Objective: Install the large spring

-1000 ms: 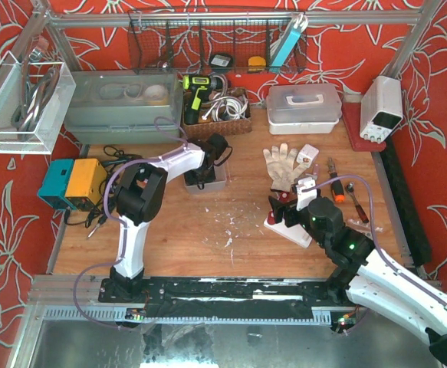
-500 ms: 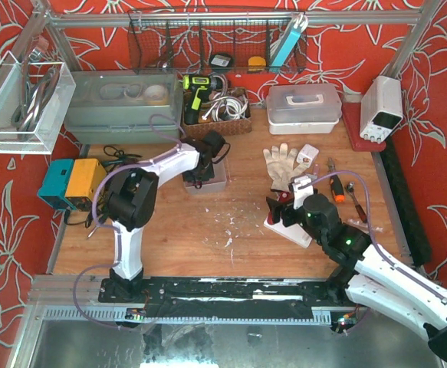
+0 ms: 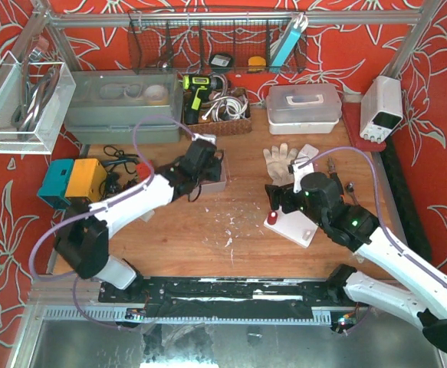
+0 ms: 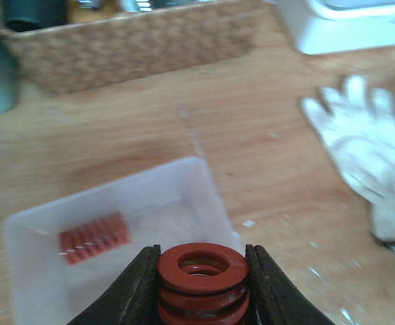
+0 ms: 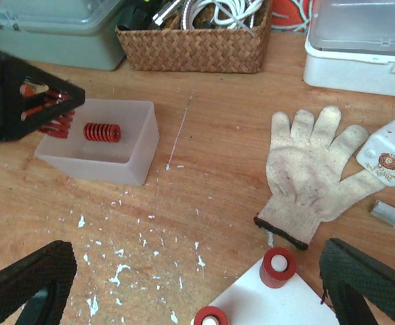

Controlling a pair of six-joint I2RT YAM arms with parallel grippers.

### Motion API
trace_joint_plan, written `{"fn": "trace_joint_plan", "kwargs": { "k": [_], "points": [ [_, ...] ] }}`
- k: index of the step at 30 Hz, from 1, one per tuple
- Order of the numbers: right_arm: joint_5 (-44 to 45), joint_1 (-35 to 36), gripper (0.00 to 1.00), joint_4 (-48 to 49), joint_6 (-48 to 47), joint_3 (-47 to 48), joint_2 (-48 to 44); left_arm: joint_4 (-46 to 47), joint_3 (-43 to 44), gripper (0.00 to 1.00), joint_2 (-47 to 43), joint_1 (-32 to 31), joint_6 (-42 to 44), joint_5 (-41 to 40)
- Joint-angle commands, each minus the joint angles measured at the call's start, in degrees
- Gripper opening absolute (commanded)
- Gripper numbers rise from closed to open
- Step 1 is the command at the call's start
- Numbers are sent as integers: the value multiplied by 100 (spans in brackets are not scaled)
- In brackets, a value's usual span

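Note:
My left gripper [image 4: 202,288] is shut on the large red spring [image 4: 202,271], which stands upright between the jaws above the near edge of the translucent tray [image 4: 204,183]. A smaller red spring [image 4: 94,237] lies in that tray. In the top view the left gripper [image 3: 195,170] is over the tray [image 3: 217,182]. The right wrist view shows the left gripper with the spring [image 5: 50,114] at the tray's left end. My right gripper [image 5: 197,284] is open wide and empty over the white base plate [image 5: 285,308], which carries red-collared posts [image 5: 278,267].
A worn white glove [image 5: 312,169] lies right of the tray. A wicker basket [image 5: 197,47], a grey bin [image 3: 119,107] and a white lidded box [image 3: 304,107] line the back. Screwdrivers [image 3: 336,186] lie at the right. White flecks dot the wood.
My left arm has swung out and risen, bringing the gripper off the tray with the large spring held. My right gripper has pulled back slightly above the white plate.

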Motion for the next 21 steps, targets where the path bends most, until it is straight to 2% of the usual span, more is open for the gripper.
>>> {"fn": "trace_joint_plan", "kwargs": {
  "k": [1, 4, 8, 12, 15, 21],
  "points": [
    [-224, -36, 98, -1049, 31, 515, 157, 2471, -1211, 0, -789, -257, 1203, 1068],
    [-138, -57, 95, -1341, 234, 713, -7, 4234, -2393, 0, -1424, -499, 1688, 2071],
    [-435, -105, 88, -1850, 356, 1098, -80, 5835, -3627, 0, -1946, -960, 2202, 2526],
    [-1075, -126, 75, -2223, 181, 1504, 240, 6427, -4098, 0, -2110, -1318, 2866, 2885],
    [-1832, -124, 65, -2121, 157, 1581, 443, 6938, -4434, 0, -2190, -1596, 3354, 3067],
    [-3032, -107, 58, -1867, 348, 1563, 872, 6913, -4439, 0, -2109, -1888, 3820, 2973]
  ]
}}
